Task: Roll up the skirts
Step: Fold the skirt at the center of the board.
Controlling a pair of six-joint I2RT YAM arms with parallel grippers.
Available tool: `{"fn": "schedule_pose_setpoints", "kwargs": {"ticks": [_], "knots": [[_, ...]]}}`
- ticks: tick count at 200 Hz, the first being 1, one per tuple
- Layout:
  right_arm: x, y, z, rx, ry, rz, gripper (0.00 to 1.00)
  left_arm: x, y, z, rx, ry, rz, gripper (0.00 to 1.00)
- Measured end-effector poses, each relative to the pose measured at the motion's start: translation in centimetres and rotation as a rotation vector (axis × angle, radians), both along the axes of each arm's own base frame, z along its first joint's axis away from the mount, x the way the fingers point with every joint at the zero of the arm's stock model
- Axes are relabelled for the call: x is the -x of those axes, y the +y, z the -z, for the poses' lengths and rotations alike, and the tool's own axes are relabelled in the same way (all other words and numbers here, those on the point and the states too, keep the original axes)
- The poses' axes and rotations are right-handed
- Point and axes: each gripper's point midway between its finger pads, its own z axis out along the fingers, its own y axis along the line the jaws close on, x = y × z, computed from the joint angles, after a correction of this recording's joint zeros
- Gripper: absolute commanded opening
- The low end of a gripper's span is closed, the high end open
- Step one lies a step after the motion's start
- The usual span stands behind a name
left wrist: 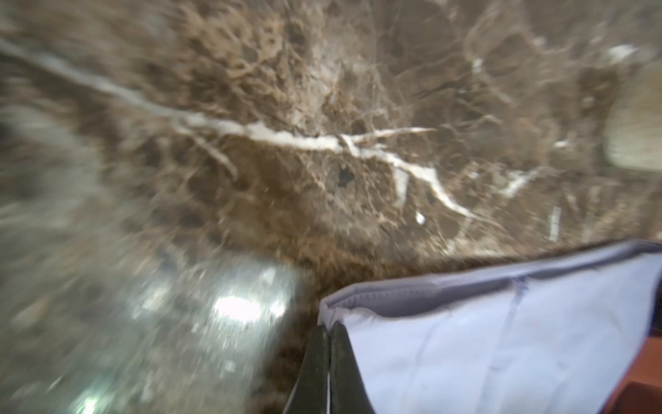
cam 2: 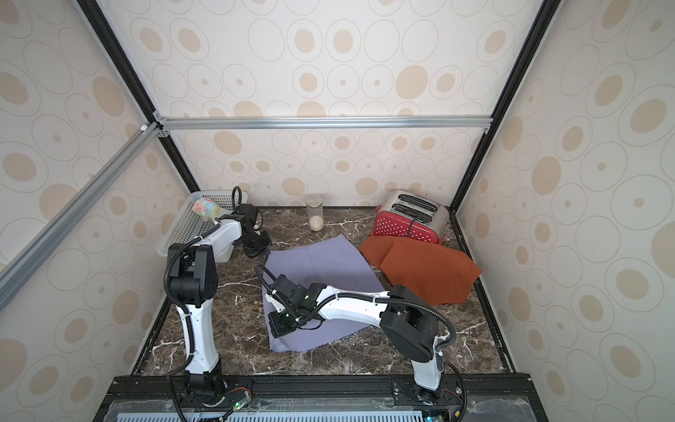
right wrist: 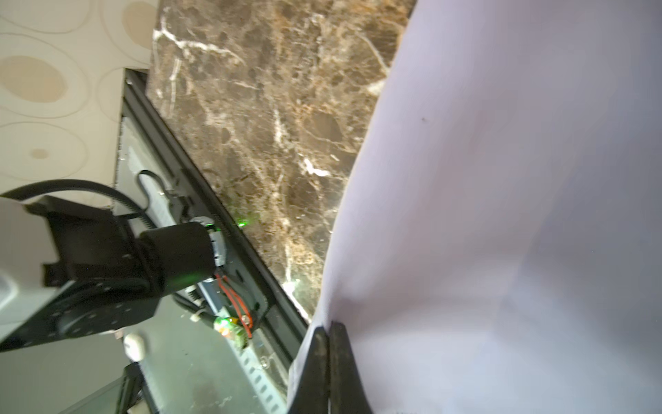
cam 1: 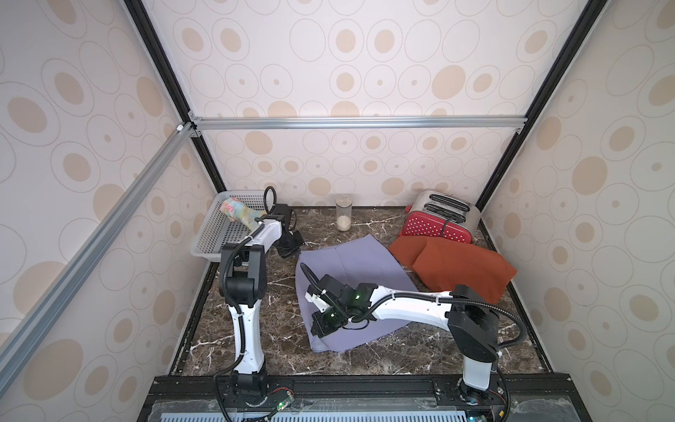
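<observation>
We hold the purple skirt [cam 1: 361,266] along its left edge: left gripper [left wrist: 328,337] clamped at the far corner, right gripper [right wrist: 329,335] clamped at the near end.

big purple skirt [cam 1: 359,265] spread out flat in the middle, plain orange skirt [cam 1: 460,268] lying loosely folded at the back right, little flowery skirt [cam 1: 237,212] rolled up in the white basket [cam 1: 210,237], back left
</observation>
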Motion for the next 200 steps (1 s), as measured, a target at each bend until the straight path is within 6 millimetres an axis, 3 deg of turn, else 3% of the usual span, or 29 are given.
{"fn": "schedule_pose_setpoints", "kwargs": {"ticks": [42,65,78,94,106,119,129,152,160,176,200], "knots": [[1.3,2.0,-2.1,-0.086,0.038,-0.054,0.0,1.9,3.4,-8.6,-0.05,-0.17,-0.104,0.0],[1.7,2.1,-1.8,-0.095,0.053,-0.048,0.0,2.8,4.9,-11.0,-0.082,-0.218,-0.143,0.0],[1.5,1.7,-1.2,-0.071,0.05,-0.03,0.07,3.0,5.3,-11.1,-0.088,-0.219,-0.153,0.0],[1.1,1.8,-1.1,-0.057,0.053,-0.006,0.22,2.9,5.4,-10.2,-0.083,-0.198,-0.154,0.0],[0.5,2.7,-1.2,-0.059,0.055,0.01,0.26,2.8,5.5,-9.3,-0.081,-0.177,-0.154,0.0],[-0.4,4.1,-0.8,-0.061,0.052,0.032,0.39,2.7,5.5,-8.5,-0.079,-0.156,-0.153,0.0],[-1.1,4.5,-0.1,-0.044,0.051,0.072,0.42,2.7,5.4,-8.0,-0.077,-0.145,-0.151,0.0],[-2.2,3.9,1.8,0.039,0.022,0.157,0.61,2.7,5.2,-8.0,-0.062,-0.144,-0.146,0.0],[-2.4,3.6,2.1,0.075,-0.002,0.188,0.62,2.6,5.1,-8.0,-0.058,-0.146,-0.144,0.0],[-2.3,3.9,1.5,0.132,-0.082,0.22,0.69,2.7,5.0,-7.9,-0.049,-0.143,-0.14,0.0],[-0.6,7.7,-1.2,0.115,-0.181,0.211,0.7,2.7,4.7,-7.9,-0.038,-0.143,-0.135,0.0]]}}
